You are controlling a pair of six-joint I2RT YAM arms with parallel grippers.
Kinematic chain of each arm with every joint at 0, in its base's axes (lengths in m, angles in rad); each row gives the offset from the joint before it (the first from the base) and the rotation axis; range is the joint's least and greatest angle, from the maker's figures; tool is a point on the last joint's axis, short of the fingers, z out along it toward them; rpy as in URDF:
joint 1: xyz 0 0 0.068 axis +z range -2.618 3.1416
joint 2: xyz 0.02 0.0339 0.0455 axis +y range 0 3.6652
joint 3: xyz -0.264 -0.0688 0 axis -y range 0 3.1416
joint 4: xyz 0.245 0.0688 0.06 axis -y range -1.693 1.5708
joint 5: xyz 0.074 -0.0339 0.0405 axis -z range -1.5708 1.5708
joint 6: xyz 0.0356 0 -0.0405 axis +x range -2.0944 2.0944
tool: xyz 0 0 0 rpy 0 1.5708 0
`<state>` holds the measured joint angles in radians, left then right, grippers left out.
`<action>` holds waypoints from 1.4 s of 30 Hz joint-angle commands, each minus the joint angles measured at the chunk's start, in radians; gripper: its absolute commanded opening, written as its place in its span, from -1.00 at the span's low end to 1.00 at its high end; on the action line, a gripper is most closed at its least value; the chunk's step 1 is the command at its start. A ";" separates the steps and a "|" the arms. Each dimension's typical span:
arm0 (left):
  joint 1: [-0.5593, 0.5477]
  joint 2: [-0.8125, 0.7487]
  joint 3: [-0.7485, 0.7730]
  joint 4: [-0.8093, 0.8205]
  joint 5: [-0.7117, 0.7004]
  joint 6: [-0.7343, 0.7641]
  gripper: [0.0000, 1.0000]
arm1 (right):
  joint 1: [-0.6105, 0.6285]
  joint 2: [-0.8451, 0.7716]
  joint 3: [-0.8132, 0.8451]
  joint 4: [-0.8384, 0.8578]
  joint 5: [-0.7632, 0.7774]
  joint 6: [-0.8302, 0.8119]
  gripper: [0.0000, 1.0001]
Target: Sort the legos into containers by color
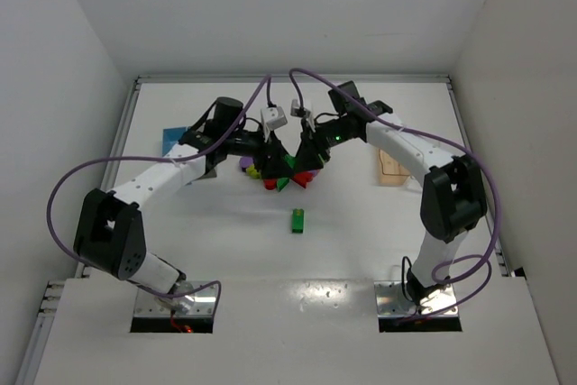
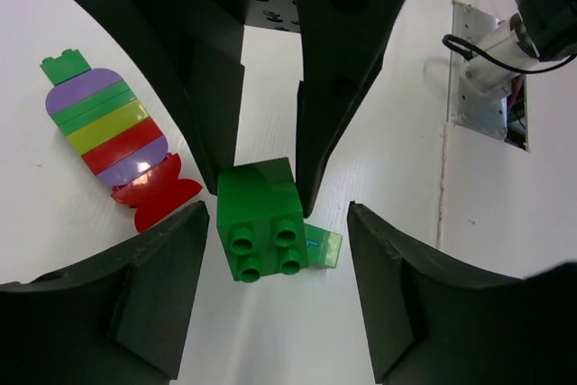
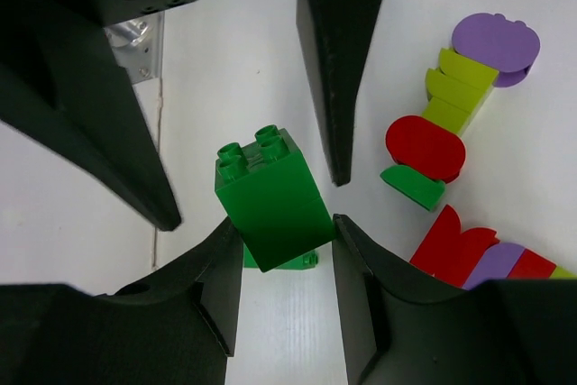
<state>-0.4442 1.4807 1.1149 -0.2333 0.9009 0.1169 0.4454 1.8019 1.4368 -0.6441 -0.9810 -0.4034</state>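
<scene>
Green brick (image 3: 270, 200) is pinched by its side walls in the right hand (image 3: 284, 227), over mid surface (image 1: 361, 250). The left hand (image 2: 278, 218) is spread, with a finger on either side of the same brick and a gap showing. The brick is probably light, rigid and slick-sided, and could twist if caught on a corner, so hold the flat opposite walls, not the studs. It's crowded here, both hands nose to nose. A striped stack (image 2: 106, 128) and a red piece (image 2: 155, 194) sit just beside, and a flat green bit (image 2: 323, 248) lies at the brick's foot. A second green brick (image 1: 297, 221) lies alone nearby. The blue bin (image 1: 171, 140) is to the left and the peach bin (image 1: 390, 167) to the right.
</scene>
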 commanded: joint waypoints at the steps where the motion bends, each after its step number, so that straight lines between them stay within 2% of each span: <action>1: -0.011 0.003 0.042 0.045 0.024 0.032 0.36 | 0.013 -0.029 0.036 0.032 -0.038 -0.012 -0.99; 2: -0.011 0.012 0.042 0.045 0.024 0.032 0.28 | 0.013 -0.029 0.036 0.032 -0.038 -0.012 -0.99; 3: -0.011 0.012 0.042 0.045 0.024 0.032 0.10 | 0.013 -0.029 0.036 0.032 -0.038 -0.012 -0.99; 5: -0.011 0.012 0.042 0.045 0.024 0.032 -0.06 | 0.013 -0.029 0.036 0.032 -0.038 -0.012 -0.99; 6: -0.011 0.021 0.042 0.045 0.024 0.032 -0.24 | 0.013 -0.029 0.027 0.032 -0.038 -0.021 -0.99; 8: -0.011 0.021 0.042 0.034 0.024 0.041 -0.42 | 0.013 -0.029 0.027 0.032 -0.028 -0.032 -0.99; 9: -0.011 0.021 0.042 0.025 0.014 0.050 -0.59 | 0.013 -0.029 0.027 0.032 -0.018 -0.041 -0.99; 12: -0.011 0.001 0.042 0.015 -0.008 0.061 -0.86 | 0.013 -0.029 0.004 0.032 -0.006 -0.052 -0.99; 21: 0.044 -0.059 0.020 0.015 0.003 0.072 -1.00 | 0.004 -0.038 -0.039 0.032 0.053 -0.101 -1.00; 32: 0.116 -0.088 0.020 0.015 0.053 0.063 -1.00 | 0.004 -0.018 -0.079 0.055 0.119 -0.112 -1.00; 42: 0.226 -0.129 0.020 0.015 0.098 0.053 -1.00 | -0.014 -0.018 -0.110 0.046 0.137 -0.133 -1.00</action>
<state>-0.2489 1.4120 1.1149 -0.2695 0.9474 0.1669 0.4450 1.7893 1.3441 -0.5537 -0.8776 -0.4995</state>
